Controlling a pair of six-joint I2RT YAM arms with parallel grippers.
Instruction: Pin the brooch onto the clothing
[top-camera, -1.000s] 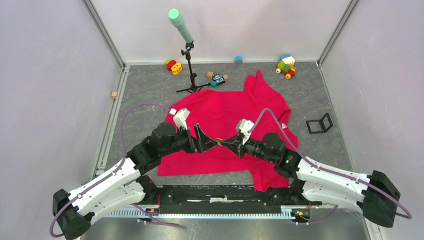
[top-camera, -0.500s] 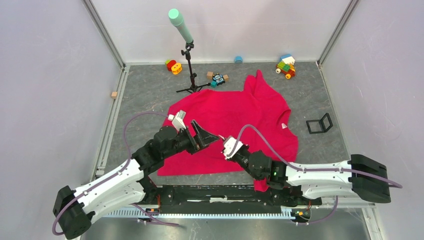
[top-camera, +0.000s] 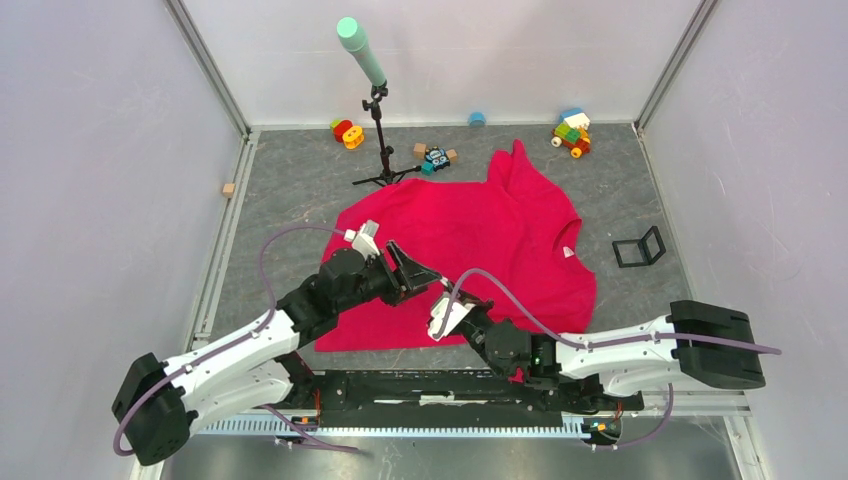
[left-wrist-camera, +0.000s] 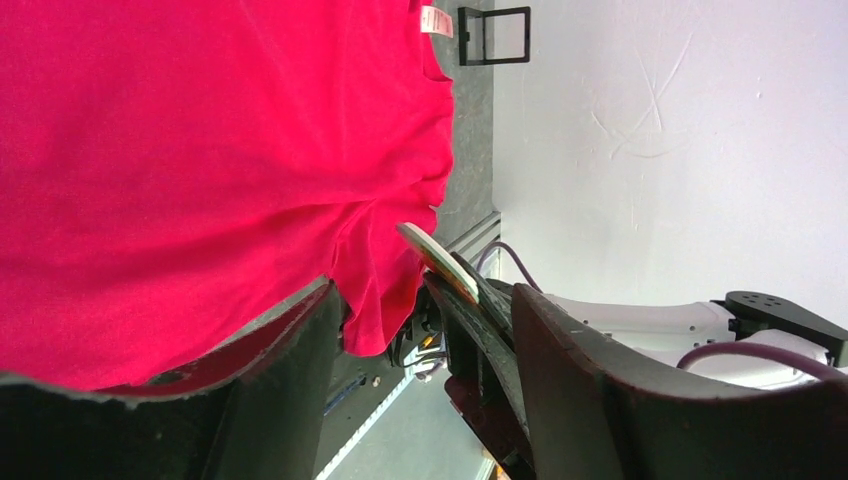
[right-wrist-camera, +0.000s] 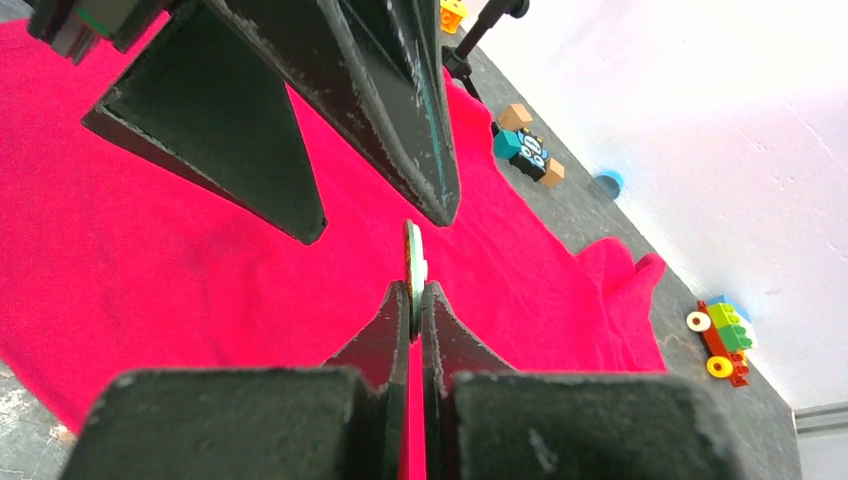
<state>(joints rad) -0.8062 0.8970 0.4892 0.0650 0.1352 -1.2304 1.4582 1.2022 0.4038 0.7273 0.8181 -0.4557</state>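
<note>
1. The brooch (right-wrist-camera: 414, 262) is off the cloth, held edge-on in the air over the near part of the shirt (top-camera: 490, 225), toward the near edge of the surface (top-camera: 290, 195).
2. The right tool (right-wrist-camera: 415, 292) is clamped tight on the brooch's lower rim, and that grip has not changed over the last second.
3. Changed: the right arm has swung round toward the near edge, with its tool staying in place over the shirt and now pointing nearly level, away from the edge.
4. Changed: the left tool's jaws have come in from their widest but are still apart, holding nothing.
5. In the left wrist view the brooch sits in the gap between the left fingers (left-wrist-camera: 300, 340). I cannot tell whether they touch it.
6. Judgement: this looks like a handover or regrip from right to left. The pinning has not started, and the shirt lies flat with nothing on it.
7. Risk: the disc is small, so it may slip if the right tool lets go before the left has closed.
</note>
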